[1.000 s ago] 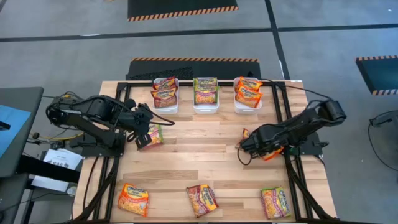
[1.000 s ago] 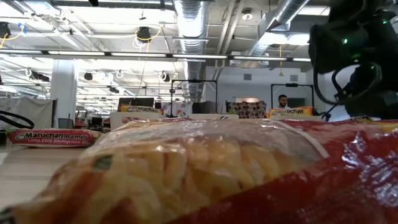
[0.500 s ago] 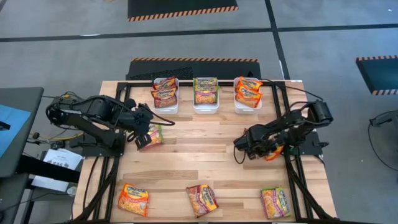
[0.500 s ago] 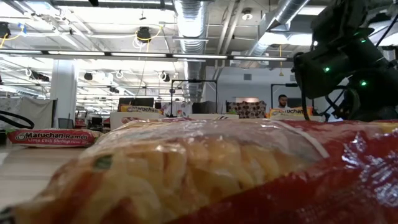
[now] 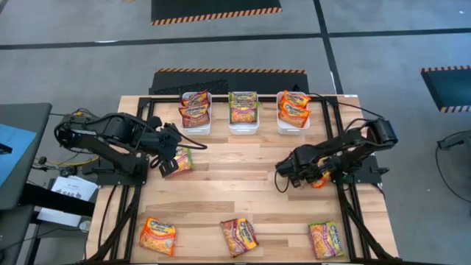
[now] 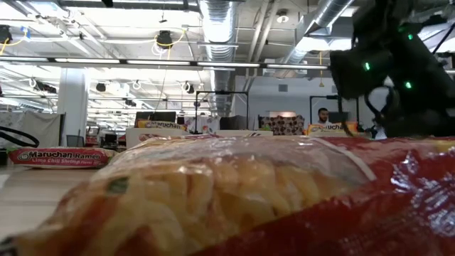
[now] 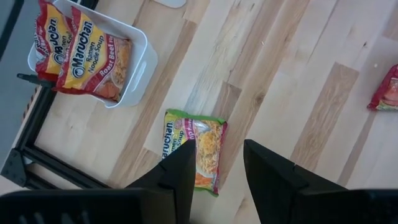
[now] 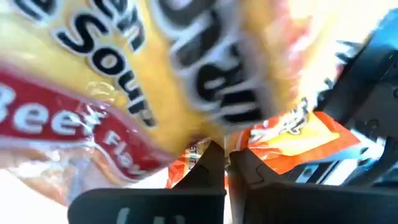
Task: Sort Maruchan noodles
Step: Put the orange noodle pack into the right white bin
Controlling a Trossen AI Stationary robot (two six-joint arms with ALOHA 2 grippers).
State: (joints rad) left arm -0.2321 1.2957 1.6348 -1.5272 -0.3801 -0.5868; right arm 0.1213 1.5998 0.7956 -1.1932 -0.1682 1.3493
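Your right gripper [image 5: 288, 168], mid-table right, pinches a blurred orange-edged packet [image 8: 186, 74] hidden beneath it overhead; your left gripper [image 7: 214, 158], fingers narrowly apart, hovers over the green-edged packet [image 7: 194, 150] at left.

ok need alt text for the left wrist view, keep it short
The left gripper hangs open over a green-edged Maruchan packet lying flat on the wooden table. Nearby, a white bin holds red-edged packets, and another packet's edge shows farther across the table.
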